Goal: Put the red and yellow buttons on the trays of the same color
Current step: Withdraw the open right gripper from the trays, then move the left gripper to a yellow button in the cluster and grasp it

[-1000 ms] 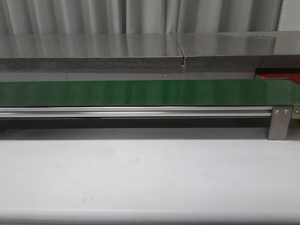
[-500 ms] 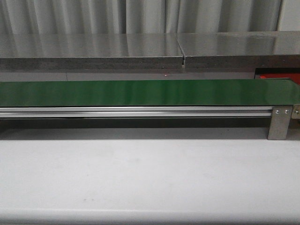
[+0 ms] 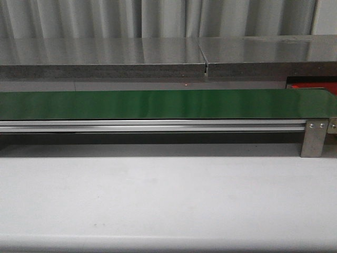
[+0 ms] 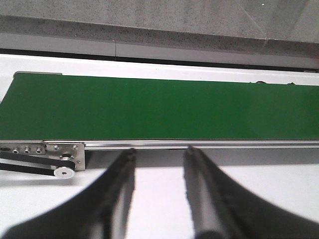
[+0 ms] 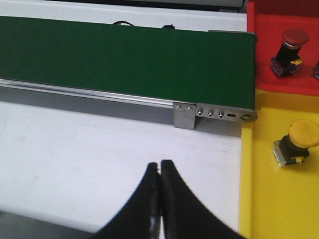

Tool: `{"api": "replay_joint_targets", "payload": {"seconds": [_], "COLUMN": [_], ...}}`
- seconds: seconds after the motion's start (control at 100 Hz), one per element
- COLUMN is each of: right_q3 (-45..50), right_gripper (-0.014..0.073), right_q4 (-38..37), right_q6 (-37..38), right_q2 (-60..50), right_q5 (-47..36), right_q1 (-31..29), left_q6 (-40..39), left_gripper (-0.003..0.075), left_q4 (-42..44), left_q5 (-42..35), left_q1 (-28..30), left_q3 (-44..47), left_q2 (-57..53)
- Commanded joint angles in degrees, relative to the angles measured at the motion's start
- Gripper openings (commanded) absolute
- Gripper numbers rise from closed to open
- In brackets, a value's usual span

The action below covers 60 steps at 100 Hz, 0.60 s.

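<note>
Red-capped button (image 5: pixel 294 36) upright on red tray (image 5: pixel 269 55), yellow-capped button (image 5: pixel 303 133) upright on yellow tray (image 5: pixel 259 199), both past the green belt's (image 5: pixel 124 55) end at the surface's right edge. Likely light, rigid, smooth-domed; best gripped across the cap; no legible markings. Left fingers (image 4: pixel 117 184) parted and empty; right fingers (image 5: pixel 149 199) pressed together, empty.

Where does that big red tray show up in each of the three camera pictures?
Front view: only a sliver of the red tray peeks out at the far right, behind the green belt.
Left wrist view: not in it.
Right wrist view: the red tray fills the upper right corner, past the belt's end, with a red button on it.
Shared landmark: the green belt, seen in all three.
</note>
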Motion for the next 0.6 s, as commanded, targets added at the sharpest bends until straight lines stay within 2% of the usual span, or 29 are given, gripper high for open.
{"api": "replay_joint_targets", "payload": {"seconds": [0.0,0.06,0.11,0.39,0.59], "right_q3": [-1.47,-1.47,-1.47,-1.47,-1.47], "right_gripper": [-0.0067,-0.0067,-0.0067,-0.0067,-0.0067], "right_q4": [1.58,1.58,1.58,1.58,1.58], "right_q6": [-0.35,-0.35,-0.35,-0.35,-0.35], "right_q2": [-0.05,-0.05,-0.05,-0.05,-0.05], "right_q5": [-3.36,-3.36,-3.36,-3.36,-3.36], "right_q1": [0.01,0.01,0.01,0.01,0.01], "left_q6": [0.08,0.08,0.08,-2.06,-4.61], "left_gripper": [0.0533,0.0638,0.0668,0.0638,0.0638], "left_q4": [-1.43,-1.43,-1.43,-2.67,-2.67], "left_q5": [-3.79,-4.24,-4.52,-5.64,-7.51], "left_q1": [-0.44,-0.44,-0.44,0.94,9.27], "left_q3": [-1.52,-1.52,-1.52,-2.17,-8.15], "left_q2": [0.10,0.10,0.10,1.39,10.40]}}
